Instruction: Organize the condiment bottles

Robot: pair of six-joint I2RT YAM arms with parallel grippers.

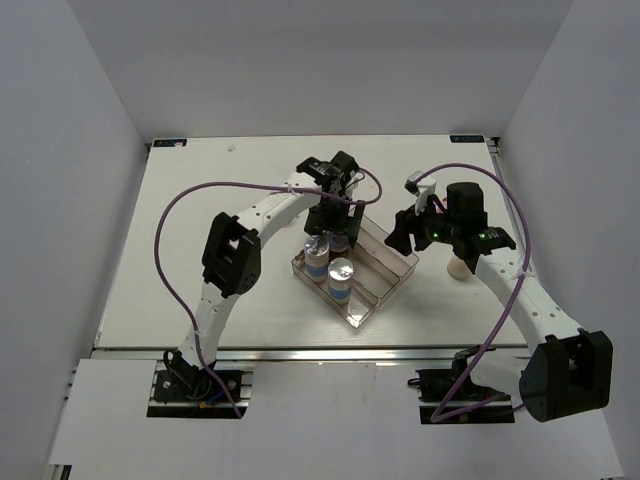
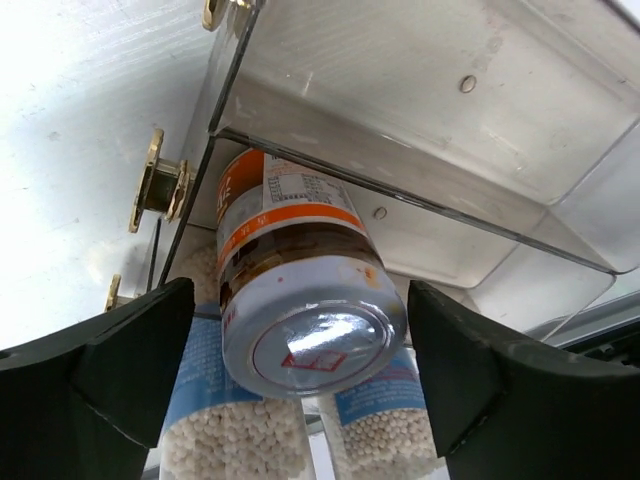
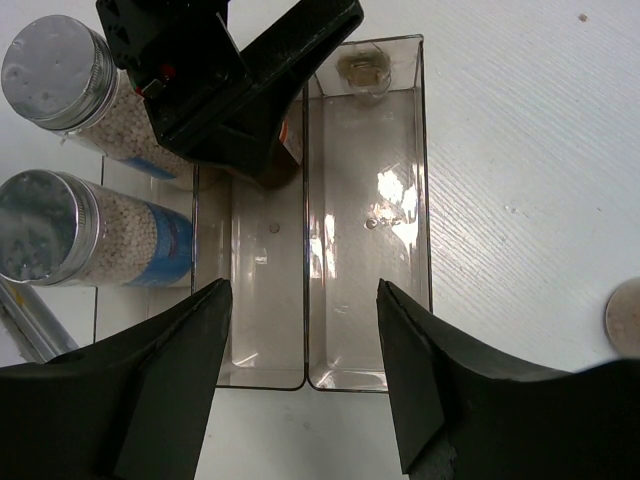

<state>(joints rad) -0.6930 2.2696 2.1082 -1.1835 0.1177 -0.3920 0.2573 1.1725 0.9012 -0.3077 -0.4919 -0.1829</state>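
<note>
A brown-filled jar [image 2: 295, 270] with a red-marked lid stands in the clear divided tray [image 2: 420, 110], between the fingers of my left gripper [image 2: 300, 340]. That gripper is open, with a gap on each side of the jar. Two silver-capped, blue-labelled jars [image 3: 55, 60] [image 3: 40, 225] of white beads stand in the tray's neighbouring lane [image 1: 317, 252] [image 1: 341, 272]. My right gripper [image 3: 305, 370] hangs open over the tray's near end [image 3: 365, 250], holding nothing. In the top view my left gripper [image 1: 338, 228] is over the tray's far side and my right gripper [image 1: 403, 238] is at its right.
A pale cream jar [image 1: 459, 267] stands on the table right of the tray [image 1: 385, 285], beside my right arm; its lid shows at the right wrist view's edge [image 3: 625, 318]. Gold knobs [image 2: 158, 193] stick out from the tray's end wall. White walls enclose the table.
</note>
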